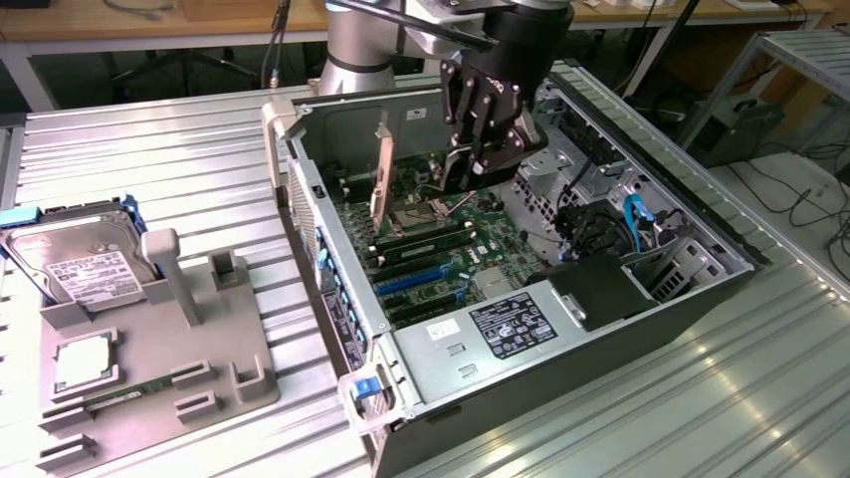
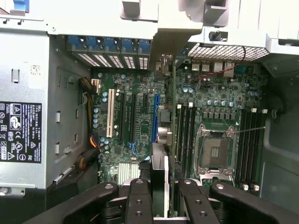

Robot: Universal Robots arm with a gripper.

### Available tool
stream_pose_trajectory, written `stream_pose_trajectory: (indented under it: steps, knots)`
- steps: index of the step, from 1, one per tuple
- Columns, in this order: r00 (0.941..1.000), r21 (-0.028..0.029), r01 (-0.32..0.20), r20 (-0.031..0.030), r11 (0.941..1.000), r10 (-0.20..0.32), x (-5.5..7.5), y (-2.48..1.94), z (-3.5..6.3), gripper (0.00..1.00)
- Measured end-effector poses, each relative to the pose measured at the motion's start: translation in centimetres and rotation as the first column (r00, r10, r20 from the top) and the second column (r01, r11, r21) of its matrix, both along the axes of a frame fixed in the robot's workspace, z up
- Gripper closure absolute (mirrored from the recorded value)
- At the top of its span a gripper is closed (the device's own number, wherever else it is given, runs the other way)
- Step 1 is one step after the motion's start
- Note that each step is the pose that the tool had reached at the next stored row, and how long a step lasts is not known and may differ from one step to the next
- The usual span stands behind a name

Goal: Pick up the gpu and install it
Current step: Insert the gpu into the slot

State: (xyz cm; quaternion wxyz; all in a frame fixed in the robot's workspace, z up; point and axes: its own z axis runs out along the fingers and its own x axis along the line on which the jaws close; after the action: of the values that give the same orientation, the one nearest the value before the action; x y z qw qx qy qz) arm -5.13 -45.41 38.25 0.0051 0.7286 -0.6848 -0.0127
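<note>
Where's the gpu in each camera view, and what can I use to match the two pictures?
Exterior view: the gpu stands on edge inside the case, to the exterior view's left of the CPU socket.
Wrist view: the gpu shows edge-on, a thin line beside the memory slots.
Shared landmark: the CPU socket.

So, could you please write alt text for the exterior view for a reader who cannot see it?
A black gripper holds the gpu upright inside an open computer case, above its motherboard. On the exterior view's left, a grey holder carries a hard drive.
</note>
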Motion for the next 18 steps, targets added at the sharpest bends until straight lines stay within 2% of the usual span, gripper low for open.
stream_pose_trajectory:
  steps: [18]
  knots:
    - [1.0000, -0.0001, 0.000, 0.0006, 1.0000, 0.000, 0.00, -0.02, -0.68, 0.73]
